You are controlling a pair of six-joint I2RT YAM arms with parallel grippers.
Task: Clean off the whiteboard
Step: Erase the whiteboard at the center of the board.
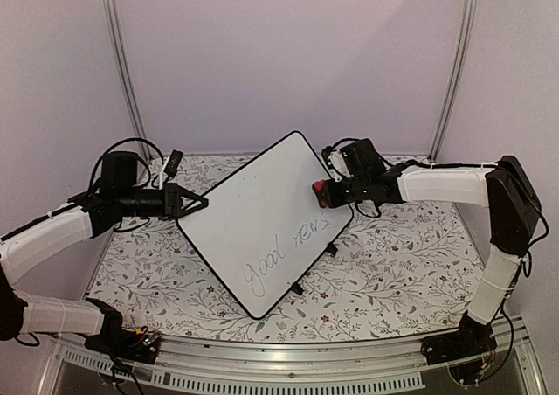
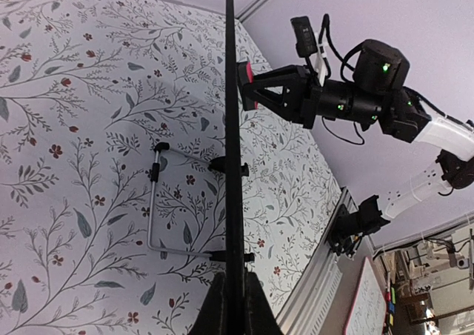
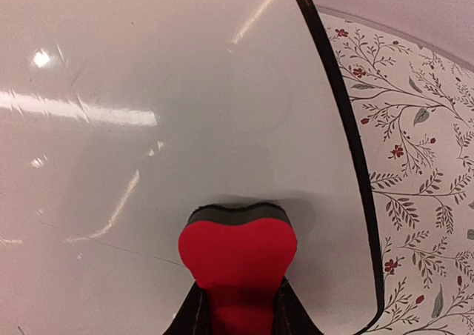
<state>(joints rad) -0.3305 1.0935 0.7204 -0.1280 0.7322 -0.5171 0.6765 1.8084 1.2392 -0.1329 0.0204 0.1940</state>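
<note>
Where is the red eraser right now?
In the top view the red eraser is right of centre, held in the right gripper against the whiteboard near its upper right edge, above the handwriting.

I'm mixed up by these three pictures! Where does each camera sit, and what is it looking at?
Top external: high behind the arms, looking down on the whiteboard and flowery table; both arms show, left gripper and right gripper.
Left wrist: on the left arm, looking along the board's black edge; its fingers pinch that edge.
Right wrist: on the right arm, facing the board's white face; its fingers hold the red eraser.
Shared: all show the whiteboard; top and left wrist both show the right gripper.
</note>
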